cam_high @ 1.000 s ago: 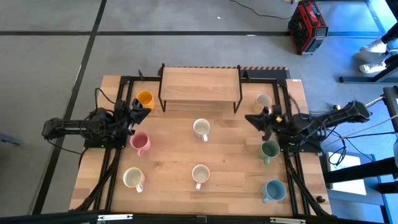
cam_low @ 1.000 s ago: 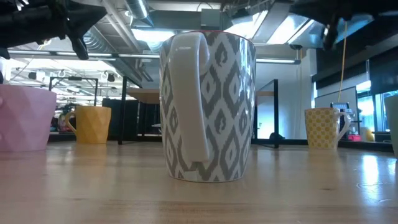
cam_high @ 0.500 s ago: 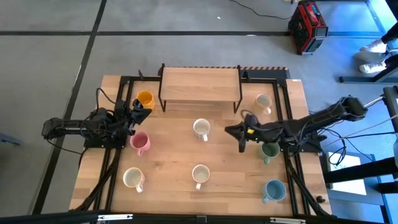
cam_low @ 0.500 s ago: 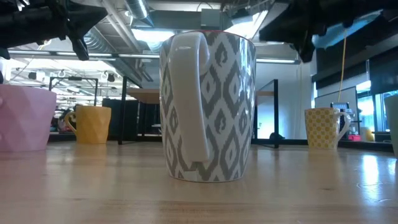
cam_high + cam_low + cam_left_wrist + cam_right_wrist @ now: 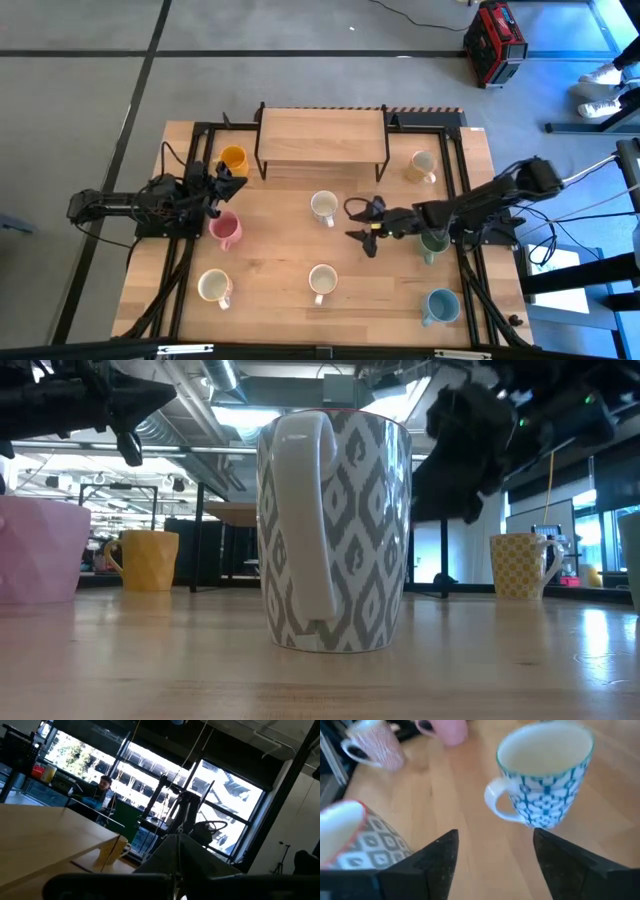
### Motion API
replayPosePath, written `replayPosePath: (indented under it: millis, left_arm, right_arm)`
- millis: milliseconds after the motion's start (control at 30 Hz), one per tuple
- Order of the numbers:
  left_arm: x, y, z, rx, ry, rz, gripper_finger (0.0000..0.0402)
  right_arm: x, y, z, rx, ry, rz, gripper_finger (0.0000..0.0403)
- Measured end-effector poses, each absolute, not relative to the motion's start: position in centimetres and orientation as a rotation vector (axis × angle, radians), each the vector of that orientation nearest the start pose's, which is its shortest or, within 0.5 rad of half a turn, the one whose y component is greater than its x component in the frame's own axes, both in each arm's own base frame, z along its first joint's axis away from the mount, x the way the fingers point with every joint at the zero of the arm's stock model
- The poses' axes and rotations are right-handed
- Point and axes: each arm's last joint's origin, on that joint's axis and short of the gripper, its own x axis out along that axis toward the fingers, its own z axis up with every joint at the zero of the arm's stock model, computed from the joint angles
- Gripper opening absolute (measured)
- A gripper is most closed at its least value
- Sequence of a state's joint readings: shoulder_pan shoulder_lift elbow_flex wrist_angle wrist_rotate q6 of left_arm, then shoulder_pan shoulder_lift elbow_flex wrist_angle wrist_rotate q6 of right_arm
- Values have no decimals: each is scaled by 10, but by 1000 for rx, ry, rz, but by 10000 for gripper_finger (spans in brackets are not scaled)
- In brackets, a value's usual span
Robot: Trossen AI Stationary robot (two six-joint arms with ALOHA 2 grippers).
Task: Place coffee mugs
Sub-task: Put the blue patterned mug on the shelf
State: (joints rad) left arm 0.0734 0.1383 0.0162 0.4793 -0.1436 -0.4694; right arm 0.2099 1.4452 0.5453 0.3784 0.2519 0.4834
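White mug [image 5: 324, 208] just beside open tool [image 5: 362, 228]

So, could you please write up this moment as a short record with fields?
surface: wooden table with a wooden shelf at its far edge
mugs on table: eight, all upright, none on the shelf
right pincer: open, empty, reached out over the table's middle beside the blue-patterned mug
left pincer: shut, empty, waiting between the orange-yellow mug and the pink mug
nearest the low camera: grey-patterned mug
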Motion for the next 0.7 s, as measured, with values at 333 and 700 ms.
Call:
replayPosePath:
  millis: [333, 700]
  left_arm:
    - [99, 11, 203, -476, -402, 127, 14]
    - [99, 11, 203, -476, -403, 127, 14]
  right_arm:
    - [289, 41, 135, 257, 422, -90, 246]
    - [328, 47, 122, 194, 433, -67, 237]
